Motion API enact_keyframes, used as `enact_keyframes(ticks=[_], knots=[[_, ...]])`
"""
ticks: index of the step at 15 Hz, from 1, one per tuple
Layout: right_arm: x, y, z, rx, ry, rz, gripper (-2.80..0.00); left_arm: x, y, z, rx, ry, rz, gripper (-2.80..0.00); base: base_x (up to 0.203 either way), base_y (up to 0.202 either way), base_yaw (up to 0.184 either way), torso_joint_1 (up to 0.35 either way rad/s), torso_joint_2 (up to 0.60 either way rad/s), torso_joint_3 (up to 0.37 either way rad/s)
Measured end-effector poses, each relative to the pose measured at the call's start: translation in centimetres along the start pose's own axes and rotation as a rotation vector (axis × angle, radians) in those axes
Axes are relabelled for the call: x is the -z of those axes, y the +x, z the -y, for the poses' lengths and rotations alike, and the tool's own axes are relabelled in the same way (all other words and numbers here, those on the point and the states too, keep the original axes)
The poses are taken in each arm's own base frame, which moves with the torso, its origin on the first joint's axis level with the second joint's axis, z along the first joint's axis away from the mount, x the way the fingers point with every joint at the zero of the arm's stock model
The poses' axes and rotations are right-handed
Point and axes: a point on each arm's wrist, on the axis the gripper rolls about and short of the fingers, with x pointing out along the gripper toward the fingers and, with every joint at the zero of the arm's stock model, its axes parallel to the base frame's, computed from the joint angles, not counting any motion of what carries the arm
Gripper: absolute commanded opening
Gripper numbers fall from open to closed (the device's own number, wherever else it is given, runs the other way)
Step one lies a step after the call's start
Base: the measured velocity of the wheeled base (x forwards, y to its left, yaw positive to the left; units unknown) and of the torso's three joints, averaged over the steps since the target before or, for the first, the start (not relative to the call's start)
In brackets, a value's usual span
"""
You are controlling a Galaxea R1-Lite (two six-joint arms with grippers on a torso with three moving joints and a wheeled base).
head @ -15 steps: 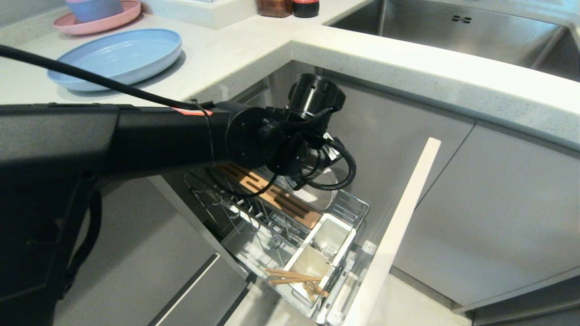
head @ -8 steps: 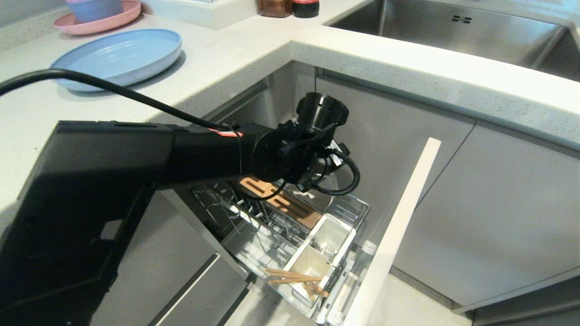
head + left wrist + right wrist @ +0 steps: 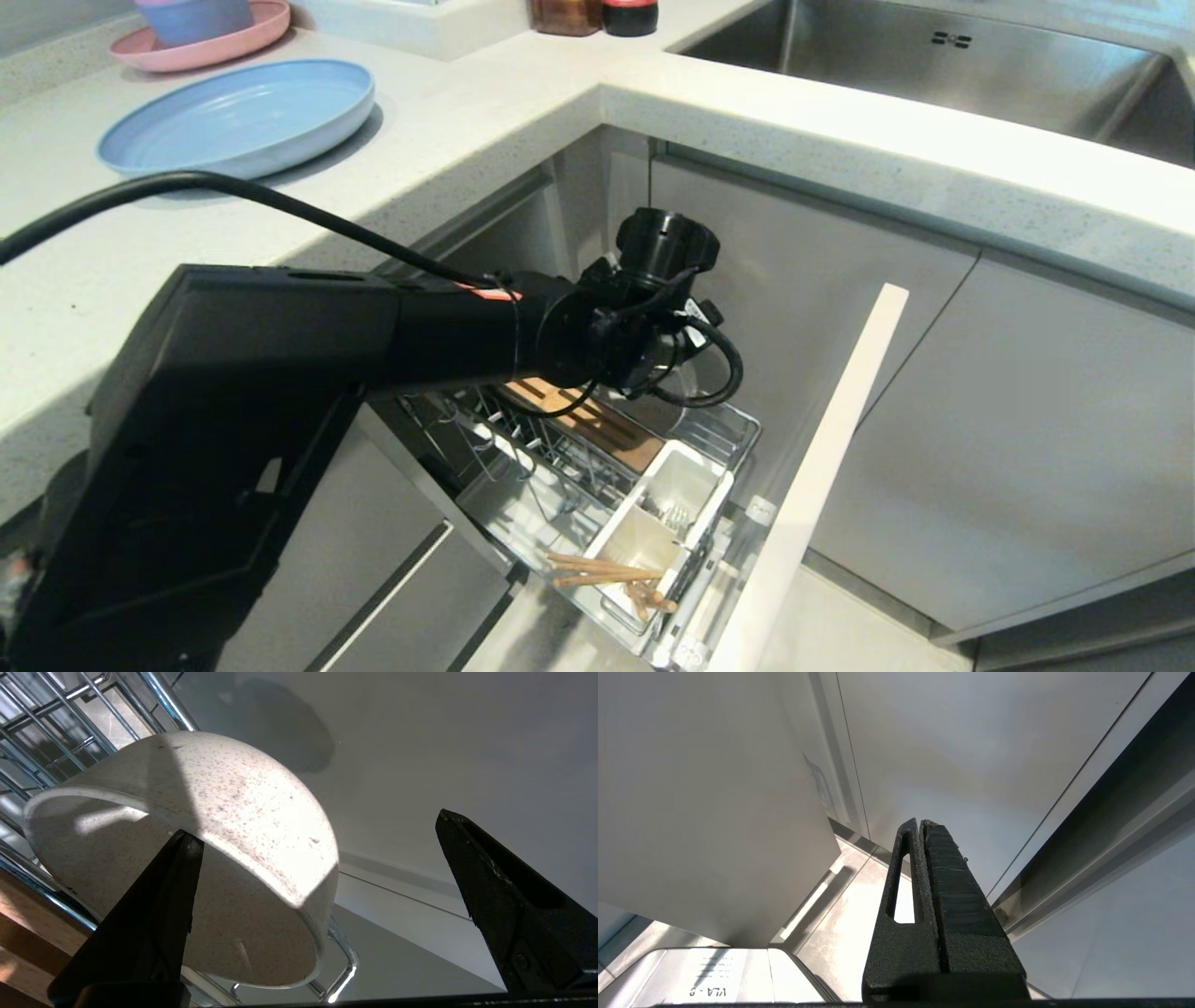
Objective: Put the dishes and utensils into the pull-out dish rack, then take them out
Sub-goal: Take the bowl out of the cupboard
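Observation:
The off-white bowl [image 3: 243, 812] stands on its edge in the pull-out dish rack [image 3: 733, 431], seen in the head view as a pale curve [image 3: 680, 399] behind my left wrist [image 3: 665, 313]. My left gripper [image 3: 315, 822] is open wide. One of its fingers [image 3: 159, 914] is in front of the bowl's hollow, the other stays well clear of it. The light-blue plate [image 3: 238, 117] lies on the counter. Chopsticks [image 3: 605, 567] lean in the front white cup, and metal cutlery [image 3: 667, 511] stands in the cup behind. My right gripper [image 3: 920, 822] is shut, parked low by the cabinet fronts.
The rack's pale front panel [image 3: 826, 457] juts out at the right. A bamboo strip [image 3: 602, 427] runs along the rack. A pink plate with stacked bowls [image 3: 210, 33] sits at the counter's back left. The steel sink [image 3: 934, 70] is at the back right.
My left arm has sunk, and its wrist has moved a little down and right over the rack's back. The bowl, plate and chopsticks have stayed put.

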Motion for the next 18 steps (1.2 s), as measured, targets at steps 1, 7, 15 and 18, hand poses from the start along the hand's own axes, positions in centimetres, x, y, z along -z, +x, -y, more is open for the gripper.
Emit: enact_keyframes(ticks=[1, 7, 15, 18], knots=[[0.00, 0.00, 0.00, 0.000, 0.000, 0.000, -2.80, 0.07, 0.10, -0.03, -0.001, 0.001, -0.001, 0.00, 0.000, 0.000, 0.000, 0.000, 0.00, 0.000], [0.00, 0.00, 0.00, 0.000, 0.000, 0.000, -2.80, 0.05, 0.32, -0.18, -0.007, 0.001, 0.001, -2.80, 0.000, 0.000, 0.000, 0.000, 0.00, 0.000], [0.00, 0.00, 0.00, 0.000, 0.000, 0.000, -2.80, -0.17, 0.29, -0.18, -0.002, 0.011, 0.006, -2.80, 0.000, 0.000, 0.000, 0.000, 0.00, 0.000], [0.00, 0.00, 0.00, 0.000, 0.000, 0.000, -2.80, -0.19, 0.14, -0.13, -0.001, 0.012, 0.005, -2.80, 0.000, 0.000, 0.000, 0.000, 0.00, 0.000]])
